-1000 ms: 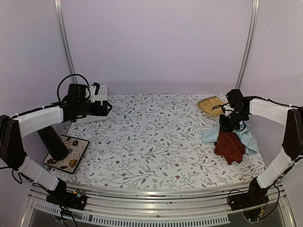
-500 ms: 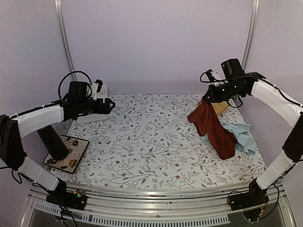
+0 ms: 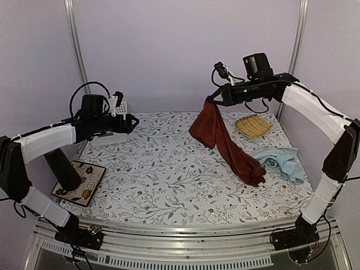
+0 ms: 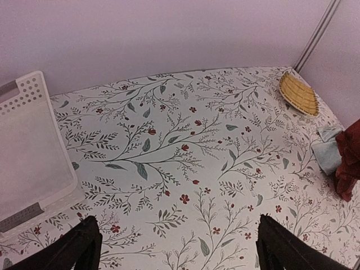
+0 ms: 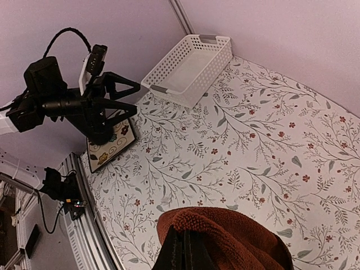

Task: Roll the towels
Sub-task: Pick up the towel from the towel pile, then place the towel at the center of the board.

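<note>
Top external view is showing a task that is barely getting under way: neither towel is rolled, and neither is lying flat and ready for rolling. The right hand (image 3: 212, 100) is holding the rust-red towel (image 3: 225, 143) up in the air, its fingers pressed together on one upper edge of the cloth; the right wrist view is showing the same pinch, with a fold of red terry bunching just past the fingertips. The towel is hanging as a long, loosely folded strip. Its long axis is running on a slant, from the raised hand above the far middle of the desk (image 3: 169, 169) down toward the near right, where the lower end is trailing on the surface just beside the light blue towel (image 3: 281, 160). That one is lying in a crumpled heap at the right side of the desk, near the yellow woven mat (image 3: 252, 125), and is showing no clear long axis beyond a slight left-to-right spread. The left hand (image 3: 130, 122) is hovering above the far left of the desk with its fingers wide apart and gripping nothing. Judging from this, everything is remaining to do: spreading the red towel flat, rolling it along its length, then doing the same with the blue one.
</note>
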### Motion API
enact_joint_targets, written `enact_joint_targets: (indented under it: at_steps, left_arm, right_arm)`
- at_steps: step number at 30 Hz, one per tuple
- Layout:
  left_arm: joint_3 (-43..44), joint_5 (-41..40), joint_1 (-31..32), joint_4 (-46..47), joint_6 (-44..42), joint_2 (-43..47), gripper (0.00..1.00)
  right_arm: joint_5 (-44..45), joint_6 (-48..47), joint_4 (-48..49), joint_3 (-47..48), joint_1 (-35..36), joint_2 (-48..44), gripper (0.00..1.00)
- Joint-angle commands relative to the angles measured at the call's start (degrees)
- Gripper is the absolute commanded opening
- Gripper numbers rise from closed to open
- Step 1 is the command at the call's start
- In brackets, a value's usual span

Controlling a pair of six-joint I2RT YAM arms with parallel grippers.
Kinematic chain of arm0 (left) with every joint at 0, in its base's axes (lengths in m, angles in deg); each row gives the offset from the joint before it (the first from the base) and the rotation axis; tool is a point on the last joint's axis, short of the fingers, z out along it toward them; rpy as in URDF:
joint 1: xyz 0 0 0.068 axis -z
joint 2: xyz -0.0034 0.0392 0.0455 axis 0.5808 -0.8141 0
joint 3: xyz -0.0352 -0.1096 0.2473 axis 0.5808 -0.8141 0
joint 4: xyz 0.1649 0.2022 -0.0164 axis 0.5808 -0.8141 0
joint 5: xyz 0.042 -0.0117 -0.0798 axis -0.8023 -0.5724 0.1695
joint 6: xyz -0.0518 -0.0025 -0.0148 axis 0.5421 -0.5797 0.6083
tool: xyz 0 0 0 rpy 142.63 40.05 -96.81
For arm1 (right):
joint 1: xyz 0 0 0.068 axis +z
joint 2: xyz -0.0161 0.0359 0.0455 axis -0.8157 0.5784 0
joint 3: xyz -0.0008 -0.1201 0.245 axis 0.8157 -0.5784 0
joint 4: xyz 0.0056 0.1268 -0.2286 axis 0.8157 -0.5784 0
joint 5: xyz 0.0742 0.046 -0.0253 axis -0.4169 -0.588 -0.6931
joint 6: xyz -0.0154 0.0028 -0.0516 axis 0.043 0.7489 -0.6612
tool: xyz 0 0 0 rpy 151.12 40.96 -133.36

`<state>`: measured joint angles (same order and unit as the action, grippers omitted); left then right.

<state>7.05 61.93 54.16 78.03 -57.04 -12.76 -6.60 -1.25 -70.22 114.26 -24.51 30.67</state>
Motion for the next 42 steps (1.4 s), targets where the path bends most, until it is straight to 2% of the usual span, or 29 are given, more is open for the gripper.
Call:
enact_joint_targets:
  at_steps: [1, 8, 15, 18, 22, 26, 33, 38, 42]
  left_arm:
    - [0.8, 0.2, 0.9, 1.9, -0.8, 0.2, 0.97]
    - [-0.4, -1.1, 0.9, 3.0, -1.0, 1.9, 0.97]
    - [-0.8, -0.7, 0.9, 3.8, -0.8, 2.2, 0.97]
    - [-0.7, -0.1, 0.9, 4.2, -0.9, 2.5, 0.97]
    - [-0.8, 0.1, 0.9, 4.8, -1.0, 2.6, 0.97]
    - [-0.8, 0.7, 0.9, 5.5, -0.7, 2.3, 0.97]
    - [-0.6, 1.1, 1.0, 5.5, 0.1, 1.0, 0.97]
    - [0.8, 1.3, 2.4, 3.9, 0.4, -2.3, 0.97]
    - [3.1, 0.2, 4.6, 2.5, 0.1, -5.5, 0.97]
  right_arm:
    - [-10.3, -0.4, 5.8, 4.7, 2.9, 2.9, 0.02]
    - [-23.1, 3.0, 16.0, 6.4, 4.7, 4.0, 0.03]
    - [-32.4, 10.6, 28.1, 8.6, 4.7, 4.8, 0.03]
    - [-37.3, 16.1, 34.9, 10.2, 4.8, 5.7, 0.03]
    - [-39.6, 24.9, 46.6, 10.1, 4.7, 4.6, 0.03]
    - [-35.0, 23.4, 43.5, 6.9, 4.0, 2.6, 0.03]
    - [-17.0, 22.1, 35.5, -16.2, -6.3, -9.0, 0.03]
    - [-11.5, 19.7, 26.6, -30.4, -14.1, -13.1, 0.02]
    - [-5.5, 16.8, 20.5, -38.1, -16.1, -16.0, 0.02]
